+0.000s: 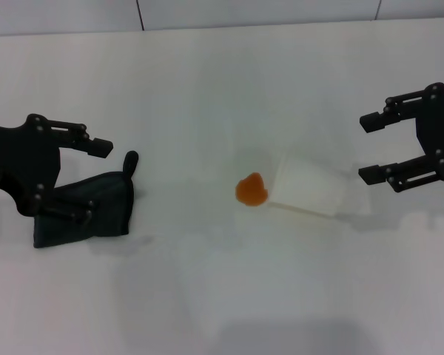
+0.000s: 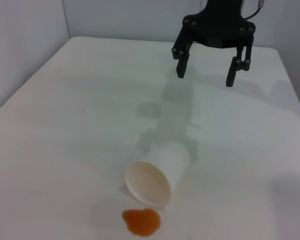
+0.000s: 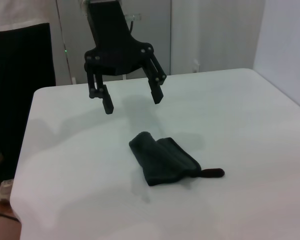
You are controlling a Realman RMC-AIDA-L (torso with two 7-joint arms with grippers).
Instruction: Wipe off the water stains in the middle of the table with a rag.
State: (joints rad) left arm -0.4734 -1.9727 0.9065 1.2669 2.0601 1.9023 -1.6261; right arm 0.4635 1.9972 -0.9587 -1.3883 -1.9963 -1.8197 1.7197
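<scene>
The water stain (image 1: 251,189) is a small glossy orange blob in the middle of the white table (image 1: 207,89); it also shows in the left wrist view (image 2: 141,221). The dark green rag (image 1: 85,211) lies folded at the left, its black loop tab (image 1: 131,160) pointing away from me. My left gripper (image 1: 89,181) is open and empty. In the right wrist view it (image 3: 132,100) hovers above the table, just behind the rag (image 3: 162,160) and apart from it. My right gripper (image 1: 366,148) is open and empty at the right, also seen in the left wrist view (image 2: 206,76).
A pale cup (image 1: 307,185) lies on its side right of the stain, its mouth (image 2: 147,185) close to the blob. The table's far edge meets a grey wall (image 1: 207,11). A dark figure (image 3: 20,100) stands at the table's near side.
</scene>
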